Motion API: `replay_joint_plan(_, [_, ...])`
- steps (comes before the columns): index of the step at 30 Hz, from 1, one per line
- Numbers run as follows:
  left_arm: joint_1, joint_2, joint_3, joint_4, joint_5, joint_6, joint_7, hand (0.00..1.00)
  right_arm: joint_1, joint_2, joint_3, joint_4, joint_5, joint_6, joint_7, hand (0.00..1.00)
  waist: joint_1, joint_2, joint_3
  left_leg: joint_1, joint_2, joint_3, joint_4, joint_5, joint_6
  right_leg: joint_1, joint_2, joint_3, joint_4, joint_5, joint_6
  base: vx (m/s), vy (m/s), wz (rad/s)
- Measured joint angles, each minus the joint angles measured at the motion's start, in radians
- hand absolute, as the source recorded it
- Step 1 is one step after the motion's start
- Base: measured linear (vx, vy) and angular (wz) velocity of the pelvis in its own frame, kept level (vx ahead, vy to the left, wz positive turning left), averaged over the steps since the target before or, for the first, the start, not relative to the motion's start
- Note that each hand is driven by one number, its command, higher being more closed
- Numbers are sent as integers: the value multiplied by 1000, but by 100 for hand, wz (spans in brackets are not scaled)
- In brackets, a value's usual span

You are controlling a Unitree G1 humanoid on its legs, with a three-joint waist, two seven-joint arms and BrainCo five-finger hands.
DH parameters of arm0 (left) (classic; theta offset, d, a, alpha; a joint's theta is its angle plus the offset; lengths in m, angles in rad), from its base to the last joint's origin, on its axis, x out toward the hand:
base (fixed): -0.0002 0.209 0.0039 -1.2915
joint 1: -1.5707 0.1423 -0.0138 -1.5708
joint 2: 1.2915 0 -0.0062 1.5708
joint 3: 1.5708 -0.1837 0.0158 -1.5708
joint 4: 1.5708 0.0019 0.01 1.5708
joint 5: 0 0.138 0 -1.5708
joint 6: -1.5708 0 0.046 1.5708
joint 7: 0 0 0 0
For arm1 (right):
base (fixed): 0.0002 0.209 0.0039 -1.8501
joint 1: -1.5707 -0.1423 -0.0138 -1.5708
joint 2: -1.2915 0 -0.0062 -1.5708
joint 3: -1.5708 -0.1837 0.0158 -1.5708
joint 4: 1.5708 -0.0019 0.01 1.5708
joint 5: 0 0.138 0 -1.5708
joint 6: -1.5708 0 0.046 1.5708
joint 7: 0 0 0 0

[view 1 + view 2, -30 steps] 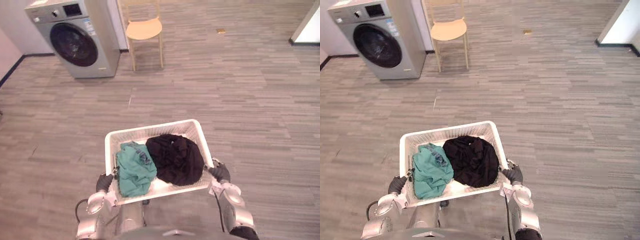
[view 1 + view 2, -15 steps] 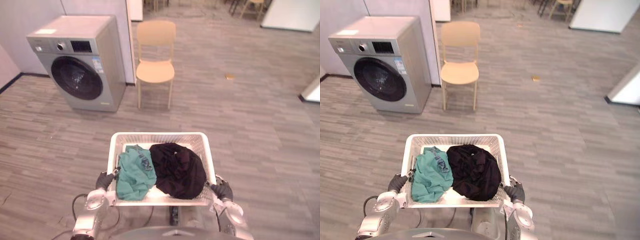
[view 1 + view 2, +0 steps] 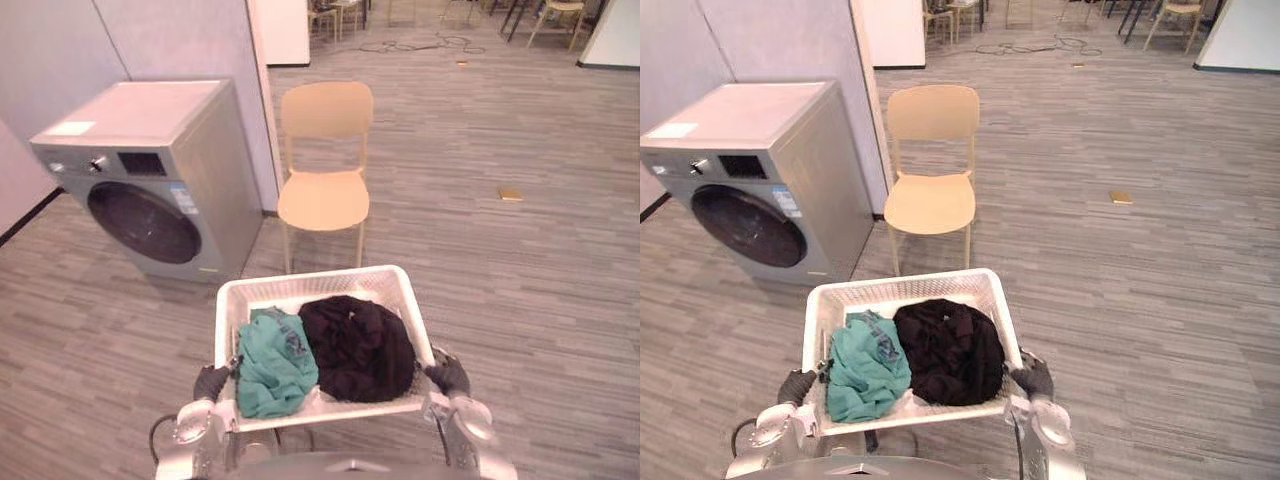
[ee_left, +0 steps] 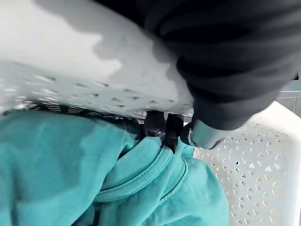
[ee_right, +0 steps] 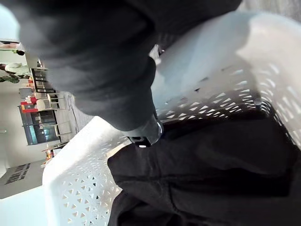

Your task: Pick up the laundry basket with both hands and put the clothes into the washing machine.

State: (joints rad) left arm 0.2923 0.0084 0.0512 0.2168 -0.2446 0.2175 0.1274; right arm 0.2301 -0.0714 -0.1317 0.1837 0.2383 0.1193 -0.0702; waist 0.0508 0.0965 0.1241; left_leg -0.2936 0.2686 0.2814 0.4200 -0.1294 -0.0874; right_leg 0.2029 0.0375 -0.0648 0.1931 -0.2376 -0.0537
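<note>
My two head eyes look down and forward from above the basket, set slightly apart, and both take in the washer, the chair and the floor beyond. My left wrist camera sits pressed close to the basket wall over the teal cloth; my right wrist camera, equally close, faces the black cloth.

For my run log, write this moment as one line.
left hand: shut on basket | right hand: shut on basket | basket: teal clothes, black clothes inside | washing machine: door shut

Perforated white plastic basket — soft matt cloth inside.
</note>
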Motion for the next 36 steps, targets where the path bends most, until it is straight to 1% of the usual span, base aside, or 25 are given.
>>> replay_joint_plan(1, [0, 2, 3, 1, -8, -7, 1, 100, -22, -2, 7, 12, 0, -8, 0, 100, 5, -2, -3, -25, -15, -11, -118, 39, -25, 25, -5, 18, -4, -61, 42, 596, 182, -61])
replay_joint_plan(2, [-2, 7, 6, 27, -8, -9, 3, 100, -34, -5, 9, 53, 0, -7, -1, 100, 7, -13, -13, -26, -37, -45, -119, 144, 3, 57, -34, 39, 14, -111, 68, 616, 246, -64])
replay_joint_plan(3, [-1, 10, 4, 37, -7, -9, 2, 100, -31, 1, 8, 79, 1, -7, -2, 100, 8, -37, -32, -13, -70, -47, -112, 184, 21, 58, -57, 59, 45, -133, 72, 816, 347, -41])
replay_joint_plan(4, [0, 30, -1, 60, -7, -7, 2, 100, -31, 13, 10, 120, 0, -9, -2, 100, -7, -89, -71, -10, -126, -43, -85, 169, 70, 6, -118, 89, 184, -154, 96, 848, 362, -17])
replay_joint_plan(5, [-6, 42, -12, 75, -7, -6, 2, 100, -30, 23, 1, 133, -3, -9, 1, 100, -26, -126, -74, 8, -163, -29, -48, 118, 79, -79, -152, 112, 393, -123, 137, 847, 324, 2])
replay_joint_plan(6, [-10, 47, -15, 75, -7, -3, 2, 100, -29, 24, -3, 140, -3, -11, 4, 100, -32, -143, -67, 24, -180, -30, -33, 87, 82, -121, -168, 113, 509, -79, 169, 547, 205, 22])
replay_joint_plan(7, [-21, 62, -28, 82, -7, 7, 4, 100, -28, 31, -11, 158, -1, -12, 5, 100, -41, -170, -53, 63, -204, -34, -17, 37, 89, -202, -187, 116, 715, 85, 213, 602, 165, 31])
replay_joint_plan(8, [-20, 75, -37, 84, -7, 21, 12, 100, -10, 37, -11, 161, -2, -8, 4, 100, -52, -164, -36, 121, -207, -40, -23, 3, 95, -280, -194, 126, 889, 127, 216, 467, 114, 20])
replay_joint_plan(9, [-18, 74, -36, 84, -7, 27, 16, 100, -7, 37, -6, 159, -2, -6, 7, 100, -48, -164, -31, 162, -203, -37, -34, -10, 93, -314, -190, 124, 949, 102, 197, 625, 87, -10])
replay_joint_plan(10, [-14, 74, -37, 80, -7, 28, 20, 100, 5, 37, -2, 144, -2, -6, 9, 100, -43, -131, -11, 251, -182, -28, -76, -29, 88, -365, -186, 84, 978, 55, 154, 368, 15, -27])
replay_joint_plan(11, [-13, 74, -37, 71, -7, 28, 20, 100, 11, 37, -1, 135, -2, -8, 12, 100, -43, -116, -6, 290, -170, -24, -96, -36, 82, -389, -185, 58, 961, 39, 140, 522, 2, -27])
replay_joint_plan(12, [-13, 81, -36, 33, -6, 28, 20, 100, 14, 43, 0, 98, 0, -11, 21, 100, -47, -89, 5, 360, -147, -18, -136, -70, 67, -457, -191, -10, 854, 7, 120, 356, -45, -20])
replay_joint_plan(14, [-12, 95, -31, -4, -8, 27, 19, 100, 17, 56, 2, 63, -1, -16, 27, 100, -49, -90, 0, 397, -132, -4, -149, -106, 50, -496, -198, -72, 641, 6, 112, 350, -116, -16])
replay_joint_plan(16, [-7, 103, -15, -41, -17, 27, 18, 100, 27, 64, 14, 25, -13, -17, 27, 100, -53, -121, -18, 441, -146, 10, -160, -143, 6, -487, -209, -162, 286, 97, 64, 473, -238, -3])
replay_joint_plan(17, [-6, 83, -14, -42, -20, 26, 19, 100, 20, 53, 21, 28, -25, -20, 23, 100, -62, -117, -31, 466, -138, -4, -161, -166, -18, -473, -196, -167, 277, 199, 41, 474, -198, 5])
replay_joint_plan(20, [-6, 20, -21, -52, -26, 27, 23, 100, -1, -4, 19, 19, -48, -27, 12, 100, -64, -34, -50, 477, -84, -10, -142, -137, -40, -467, -154, -194, 306, 113, 28, 446, -157, 3])
replay_joint_plan(21, [-7, 14, -20, -53, -26, 27, 23, 100, -5, -9, 20, 19, -48, -26, 11, 100, -63, -25, -46, 466, -68, -11, -93, -137, -40, -450, -145, -200, 306, 100, 25, 427, -211, 11])
replay_joint_plan(22, [-4, 8, -14, -54, -29, 27, 23, 100, -6, -13, 26, 11, -48, -24, 5, 100, -58, -14, -38, 424, -27, -26, 72, -122, -28, -401, -130, -215, 301, 73, 15, 385, -220, 18])
replay_joint_plan(23, [-1, 9, -13, -55, -42, 27, 22, 100, 8, -16, 35, -29, -49, -23, 3, 100, -52, -9, -31, 348, 12, -67, 280, -53, -2, -337, -121, -230, 286, 49, 9, 357, -206, 18])
replay_joint_plan(26, [47, 14, -14, -129, -142, 26, 23, 100, 34, -28, 50, -144, -49, -27, 3, 100, -38, -3, -26, 176, 57, -92, 668, 4, 23, -228, -108, -240, 228, 9, -5, 291, -86, 7])
replay_joint_plan(28, [48, 33, -13, -168, -175, 18, 27, 100, 18, -33, 68, -176, -47, -29, 3, 100, -24, -2, -28, 113, 55, -71, 685, -19, 54, -187, -104, -233, 183, 4, -1, 274, 21, -11])
replay_joint_plan(30, [48, 52, -1, -175, -211, 6, 42, 100, -36, -46, 103, -173, -47, -28, 3, 100, -15, -5, -27, 87, 56, -54, 585, -42, 67, -163, -107, -209, 148, 11, 10, 246, 78, -35])
replay_joint_plan(34, [41, 52, 34, -174, -254, 2, 51, 100, -184, -86, 163, -116, -47, -28, 4, 100, -5, -24, -25, 132, 56, -66, 115, -35, 39, -156, -175, -146, 122, 44, 65, 243, 188, -40])
replay_joint_plan(35, [17, 52, 33, -162, -258, 2, 55, 100, -226, -115, 172, -74, -46, -27, 8, 100, -7, -21, -27, 150, 50, -84, -69, 25, 23, -155, -207, -139, 120, 56, 85, 251, 290, -4])
replay_joint_plan(36, [6, 53, 33, -156, -258, 2, 55, 100, -237, -124, 175, -57, -46, -28, 10, 100, -9, -17, -29, 160, 45, -99, -134, 67, 7, -153, -214, -137, 120, 59, 91, 303, 411, -2])
